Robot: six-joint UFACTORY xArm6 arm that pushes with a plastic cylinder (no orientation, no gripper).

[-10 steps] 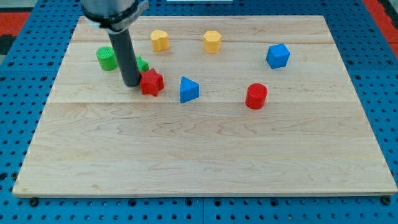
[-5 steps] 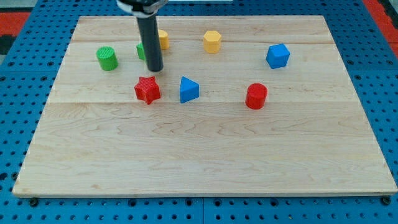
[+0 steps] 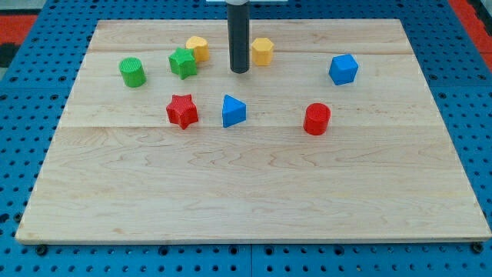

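tip: my tip (image 3: 240, 71) is down on the board near the view's top, in the gap btw the two yellow blocks; nothing held, touches no block as far as I can tell
nearest: yellow hex (image 3: 263, 51), just beside the tip, up and to the view's right; rod partly overlaps its left edge in the view, so contact there can't be ruled out
other side: yellow block (image 3: 197, 49), rounded top, shape unclear, to the view's left of the tip, apart; touching or nearly touching green star (image 3: 183, 62)
below tip: blue wedge (image 3: 234, 111), toward the view's bottom, clear gap; red star (image 3: 182, 111) to its left
further off: green cyl (image 3: 132, 72) at the view's left; red cyl (image 3: 317, 118) and blue cube (image 3: 343, 69) at the view's right, well apart from the tip
rod: straight, dark, matte, stands about upright, top cut off by the frame edge
blocks: small, solid colour, look like hard plastic w/ faint layer ridges
board (image 3: 246, 200): pale wood planks, visible grain, smooth; sits on a blue pegboard (image 3: 15, 154) w/ holes
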